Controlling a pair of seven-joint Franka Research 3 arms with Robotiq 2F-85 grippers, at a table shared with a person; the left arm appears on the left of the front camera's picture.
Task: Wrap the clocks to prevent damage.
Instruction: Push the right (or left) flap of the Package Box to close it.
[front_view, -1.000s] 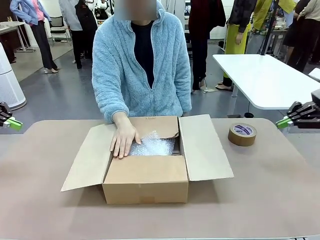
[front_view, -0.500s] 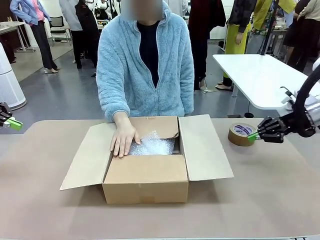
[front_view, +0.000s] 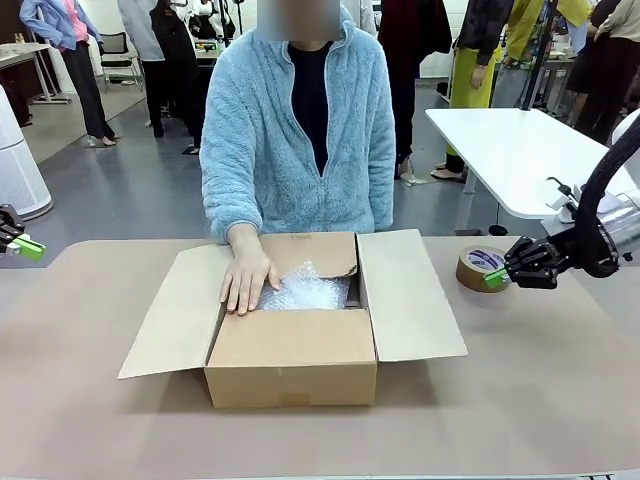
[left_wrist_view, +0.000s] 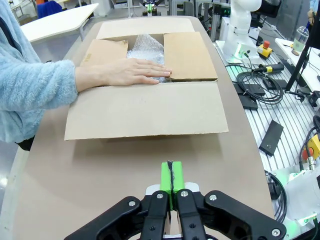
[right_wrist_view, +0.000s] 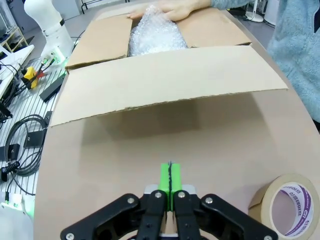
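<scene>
The bubble-wrapped clocks (front_view: 308, 291) lie inside the open brown cardboard box (front_view: 292, 352) at mid-table. A person's hand (front_view: 246, 275) rests flat on the bundle's left part. The wrap also shows in the left wrist view (left_wrist_view: 146, 48) and the right wrist view (right_wrist_view: 154, 32). My right gripper (front_view: 494, 278) is shut and empty, just right of the box's right flap, held above the table near the tape roll (front_view: 484, 268) but clear of it. My left gripper (front_view: 30, 247) is shut and empty at the table's far left edge, well away from the box.
The box's side flaps (front_view: 408, 294) lie spread outward over the table. The tape roll (right_wrist_view: 286, 206) sits near my right gripper (right_wrist_view: 170, 176). Cables and devices (left_wrist_view: 257, 90) lie off the table's side. A white table (front_view: 520, 150) stands behind.
My right arm has swung in from the right edge toward the tape roll, its gripper now beside the roll. The person's hand, the box and the left gripper have stayed put.
</scene>
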